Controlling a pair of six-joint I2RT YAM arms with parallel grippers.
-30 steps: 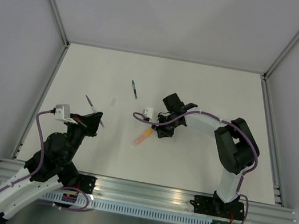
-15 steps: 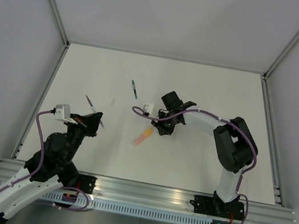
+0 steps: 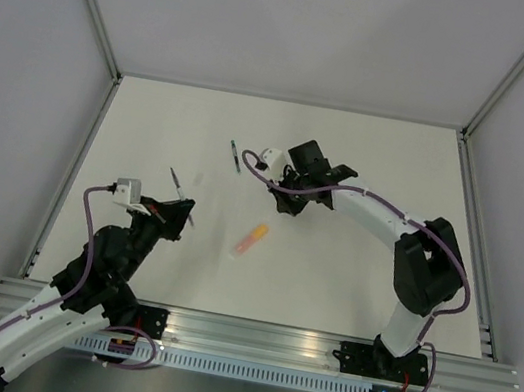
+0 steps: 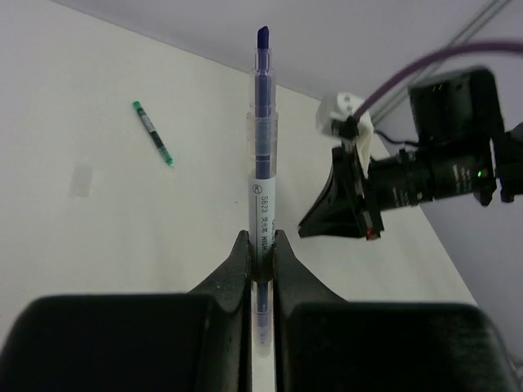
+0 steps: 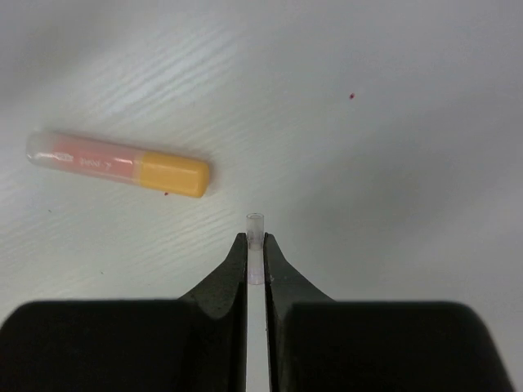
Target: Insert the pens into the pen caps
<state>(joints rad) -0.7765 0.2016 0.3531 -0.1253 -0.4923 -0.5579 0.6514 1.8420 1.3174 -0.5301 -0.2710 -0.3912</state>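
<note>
Left pincer [image 4: 261,253] was clamped hard on the thin pen [image 4: 263,155]. Its jaws squeezed the lower barrel and the rest stuck straight out past the fingertips. The barrel was clear, with a dark blue-violet tip at the free end. That pen was lifted off the desk [image 3: 400,160], over its left part and closer to the near edge than the far one.

Over to the right pincer [image 5: 256,251], and it was closed too, nipping a tiny clear cap [image 5: 256,223]. Just the cap's open end peeked out beyond the fingertips, aimed down at the desk. The pincer hung over the middle of the desk, on the far half, well apart from the left one.

Below, the orange pen [image 5: 118,163] lay flat near the middle of the desk, a shade toward the near edge, and neither pincer touched it. One half looked pinkish and see-through, the other solid orange-yellow. I couldn't tell whether that yellow end was a cap.

Farther out, the green pen [image 3: 235,156] lay flat toward the far edge, left of the middle. It sat close beside the right arm's wrist in the overhead view, and nothing touched it.
</note>
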